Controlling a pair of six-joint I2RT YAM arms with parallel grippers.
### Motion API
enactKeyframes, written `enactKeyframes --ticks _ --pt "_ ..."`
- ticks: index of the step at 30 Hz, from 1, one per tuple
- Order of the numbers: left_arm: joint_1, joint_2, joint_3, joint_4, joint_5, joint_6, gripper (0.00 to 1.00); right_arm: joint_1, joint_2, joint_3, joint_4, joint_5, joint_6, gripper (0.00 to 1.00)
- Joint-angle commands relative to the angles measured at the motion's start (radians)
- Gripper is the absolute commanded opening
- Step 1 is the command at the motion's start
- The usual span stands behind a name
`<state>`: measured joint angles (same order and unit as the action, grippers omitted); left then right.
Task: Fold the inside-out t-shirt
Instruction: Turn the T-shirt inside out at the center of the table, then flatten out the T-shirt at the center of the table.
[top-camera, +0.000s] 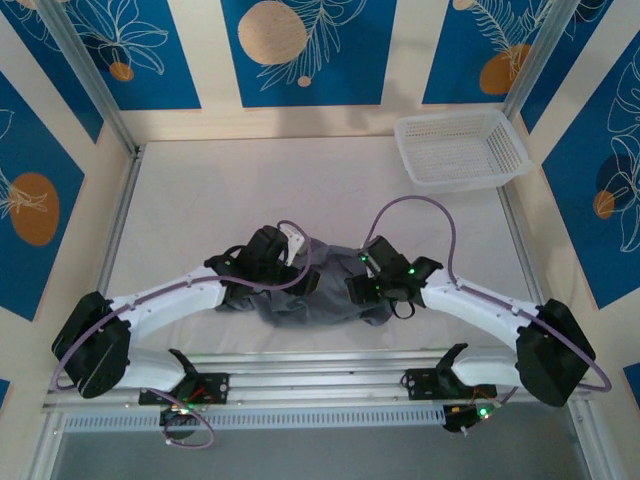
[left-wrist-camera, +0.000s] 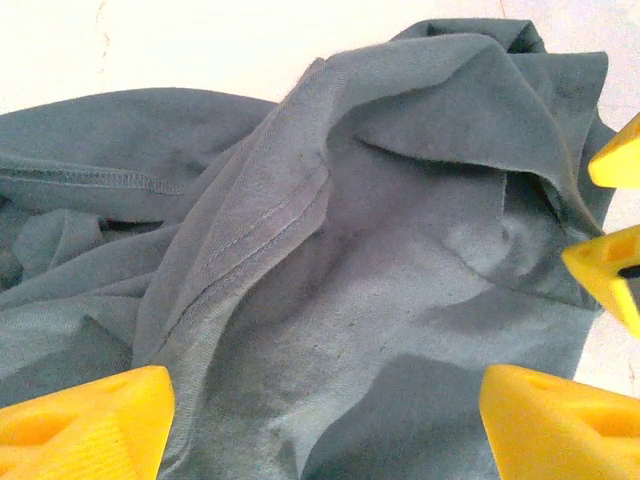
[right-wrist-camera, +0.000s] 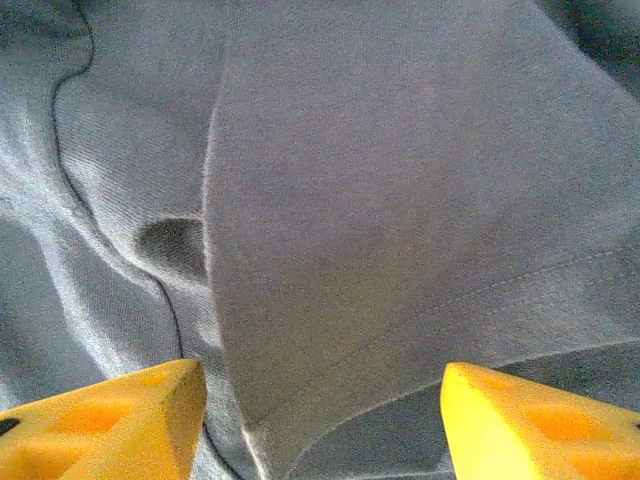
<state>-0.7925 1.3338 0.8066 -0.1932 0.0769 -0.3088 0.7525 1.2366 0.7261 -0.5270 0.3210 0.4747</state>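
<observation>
Status: the inside-out t-shirt (top-camera: 315, 290) lies crumpled near-centre on the bench (top-camera: 300, 190). My left pincer (left-wrist-camera: 325, 400) and right pincer (right-wrist-camera: 325, 410) hang spread, grasping nothing, just over its folds, placed to pick seams for spreading.

White, flat bench (top-camera: 200, 190) with a metal rail along each side. On it, 2 things. Near the middle, close to the front edge: a dark grey t-shirt (top-camera: 310, 295), all crumpled in a heap, with folds and stitched seams on show. Far back in the right corner: a white mesh basket (top-camera: 462, 150), well apart from the t-shirt, open side up.
</observation>
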Motion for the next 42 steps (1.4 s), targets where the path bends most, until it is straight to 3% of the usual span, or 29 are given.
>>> enactKeyframes --ticks 1,3,9,12,15,18,20,23,24,27,30,31,34,36,37,38,39,42 --pt "-0.002 0.016 0.007 0.024 -0.002 -0.011 0.80 0.032 0.029 0.042 -0.034 0.102 0.018 0.64" --pt "-0.002 0.018 0.007 0.024 -0.002 -0.011 0.80 0.040 0.045 0.057 -0.040 0.165 0.030 0.59" --pt "-0.002 0.012 0.000 0.013 -0.011 -0.007 0.80 0.046 0.093 0.109 -0.082 0.290 0.047 0.30" --pt "-0.002 0.004 -0.009 0.016 -0.019 -0.008 0.80 0.049 0.096 0.108 -0.074 0.285 0.038 0.31" --pt "-0.002 0.003 -0.010 0.017 -0.020 -0.007 0.80 0.052 0.116 0.105 -0.068 0.265 0.042 0.46" --pt "-0.002 0.004 -0.010 0.021 -0.020 -0.010 0.80 0.057 0.148 0.110 -0.079 0.264 0.060 0.42" --pt "-0.002 -0.001 -0.010 0.016 -0.023 -0.017 0.80 0.059 0.163 0.118 -0.085 0.259 0.062 0.32" --pt "-0.002 -0.025 -0.017 -0.055 -0.064 -0.089 0.80 0.059 0.145 0.131 -0.099 0.260 0.061 0.05" --pt "-0.002 -0.041 -0.027 -0.080 -0.067 -0.116 0.80 0.058 0.123 0.139 -0.112 0.256 0.062 0.00" --pt "-0.003 -0.099 -0.086 -0.163 -0.103 -0.194 0.80 0.059 -0.008 0.143 -0.111 0.230 0.077 0.00" --pt "-0.002 -0.120 -0.147 -0.224 -0.230 -0.240 0.85 0.057 -0.170 0.091 -0.003 0.167 0.086 0.00" --pt "-0.002 -0.117 -0.167 -0.207 -0.226 -0.248 0.85 0.055 -0.208 0.072 0.034 0.149 0.093 0.00" --pt "-0.002 -0.074 -0.222 -0.054 -0.072 -0.278 0.84 0.049 -0.231 0.051 0.087 0.097 0.103 0.00" --pt "-0.002 -0.011 -0.222 0.008 -0.033 -0.295 0.75 0.048 -0.210 0.066 0.079 0.074 0.104 0.00" --pt "-0.002 0.019 -0.204 0.012 -0.037 -0.294 0.57 0.048 -0.202 0.084 0.063 0.064 0.106 0.00" --pt "-0.002 0.027 -0.190 0.014 -0.043 -0.288 0.18 0.048 -0.201 0.101 0.048 0.058 0.110 0.00" --pt "-0.002 0.008 -0.173 0.012 -0.055 -0.277 0.00 0.048 -0.211 0.121 0.033 0.056 0.117 0.00" --pt "0.028 -0.135 -0.054 -0.062 -0.148 -0.187 0.00 0.047 -0.304 0.173 0.004 0.051 0.136 0.00"
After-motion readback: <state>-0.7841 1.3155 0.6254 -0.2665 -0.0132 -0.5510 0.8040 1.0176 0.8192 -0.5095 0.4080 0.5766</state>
